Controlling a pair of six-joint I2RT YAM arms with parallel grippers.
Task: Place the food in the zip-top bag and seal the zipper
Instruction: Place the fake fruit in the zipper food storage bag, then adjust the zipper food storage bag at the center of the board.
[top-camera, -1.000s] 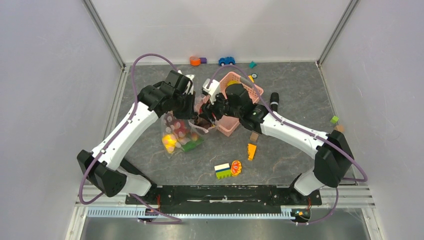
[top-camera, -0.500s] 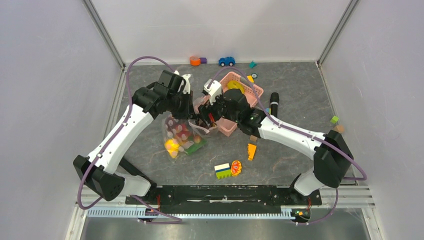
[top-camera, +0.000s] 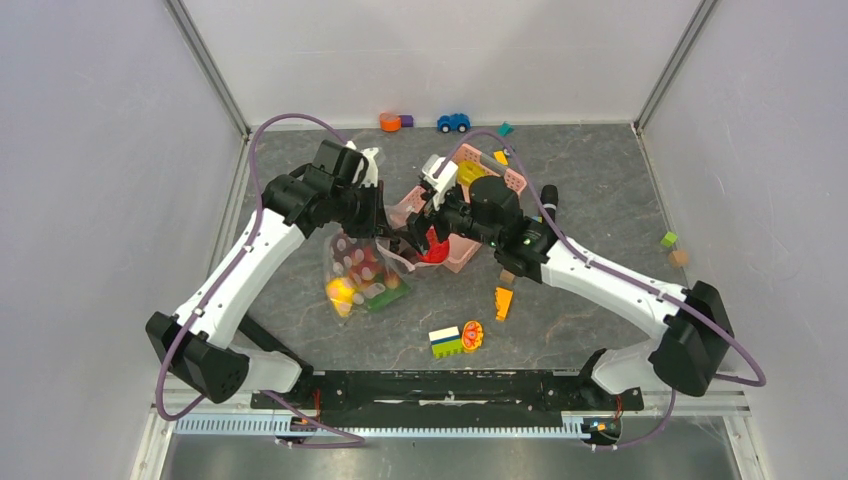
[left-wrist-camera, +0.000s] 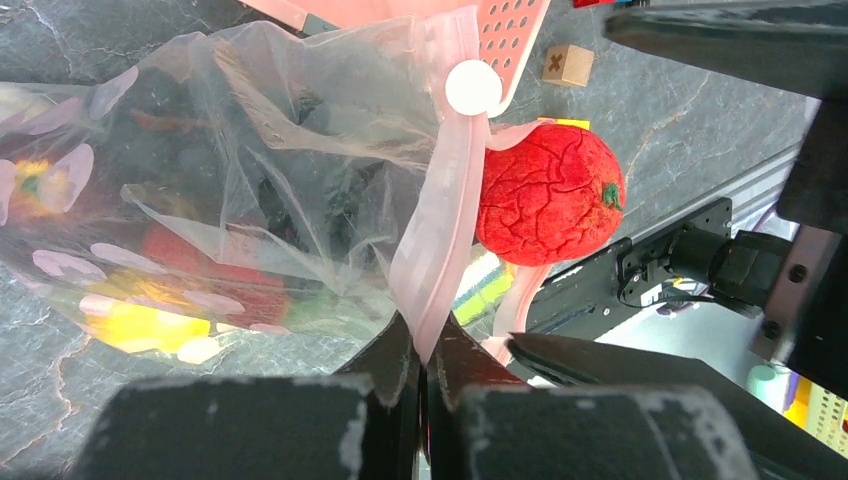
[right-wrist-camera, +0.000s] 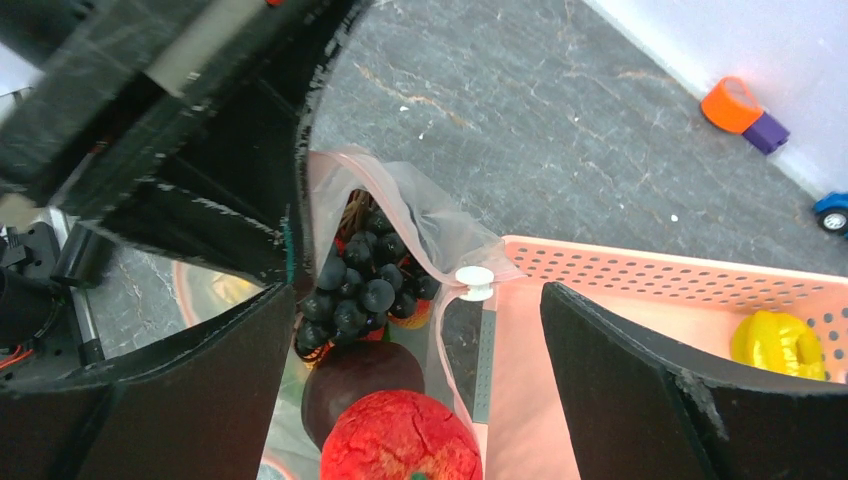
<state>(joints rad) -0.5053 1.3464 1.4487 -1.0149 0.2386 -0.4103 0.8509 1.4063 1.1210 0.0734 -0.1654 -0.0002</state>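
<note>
Left claw (left-wrist-camera: 420, 375) is clamping the zipper (left-wrist-camera: 445, 230), holding the zip-top bag (left-wrist-camera: 250, 150) mouth open. Red ball-like fruit (left-wrist-camera: 550, 195) is sitting right at the mouth. Right claw (right-wrist-camera: 420, 295), spread wide, should be nudging it fully past the strip before sealing.

red ball-like fruit (right-wrist-camera: 400, 442): cut by bottom edge | dark red apple (right-wrist-camera: 350, 383): half hidden behind it

white arm links (top-camera: 240, 270), black joints, purple cables (top-camera: 262, 150) — left tool (left-wrist-camera: 424, 345) black, edges scuffed.
</note>
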